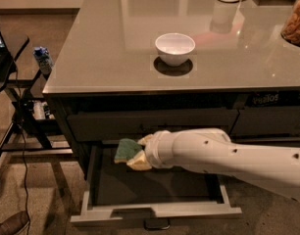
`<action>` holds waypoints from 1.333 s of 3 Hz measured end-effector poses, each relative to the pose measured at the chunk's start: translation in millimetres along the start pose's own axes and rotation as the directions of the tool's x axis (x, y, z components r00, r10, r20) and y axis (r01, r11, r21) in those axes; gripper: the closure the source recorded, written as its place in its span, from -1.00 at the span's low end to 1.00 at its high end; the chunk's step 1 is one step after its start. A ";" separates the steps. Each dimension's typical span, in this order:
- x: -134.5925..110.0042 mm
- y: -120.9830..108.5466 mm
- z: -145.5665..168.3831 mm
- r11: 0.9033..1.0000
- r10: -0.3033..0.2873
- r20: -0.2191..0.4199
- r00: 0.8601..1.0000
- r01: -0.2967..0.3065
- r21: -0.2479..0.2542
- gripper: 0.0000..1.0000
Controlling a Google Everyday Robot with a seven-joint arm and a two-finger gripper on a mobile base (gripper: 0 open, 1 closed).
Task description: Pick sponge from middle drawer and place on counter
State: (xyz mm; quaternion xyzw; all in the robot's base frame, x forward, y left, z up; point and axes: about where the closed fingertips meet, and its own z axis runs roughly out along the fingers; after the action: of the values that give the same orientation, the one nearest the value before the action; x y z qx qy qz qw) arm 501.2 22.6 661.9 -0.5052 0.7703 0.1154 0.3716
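Only one camera view, so here's what I see from it. The white arm [228, 155] comes in from about 4 o'clock and stretches nearly level across the cabinet front, pointing toward 9 o'clock. It ends over the open middle drawer [155, 210]. The gripper [138, 152] is at the tip of the arm, just under the dark-fronted drawer [150, 124] above. Its two pale yellowish fingers [138, 164] are pinched in on the sponge [124, 150], one above it and one below.

The sponge sticks out at the gripper's 9 o'clock side. It's a small flat piece, green face toward us and tilted a bit. It hangs over the back-left part of the drawer's dark inside. I honestly can't tell if it's clear of the drawer floor or brushing it.

The drawer itself is pulled well out, with a pale grey rim and a small dark handle [157, 224] at 6 o'clock. The counter [106, 48] is glossy and reflective. A white bowl [175, 47] sits on it, roughly at 12 o'clock from the gripper and well apart from the sponge. A black side table [5, 65] is off at 9 o'clock.
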 end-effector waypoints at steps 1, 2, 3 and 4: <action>-39.0 0.8 -35.6 0.999 -0.052 0.016 0.999 0.052 0.013 1.00; -40.6 1.8 -38.3 0.998 -0.056 0.013 0.998 0.056 0.011 1.00; -46.8 -0.3 -39.4 0.998 -0.054 0.025 0.998 0.053 0.019 1.00; -81.5 -12.9 -57.7 0.995 -0.088 0.067 0.994 0.084 0.054 1.00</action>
State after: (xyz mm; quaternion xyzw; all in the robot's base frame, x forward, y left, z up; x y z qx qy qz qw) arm 503.4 41.2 760.8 -0.5239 0.7372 0.0968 0.4155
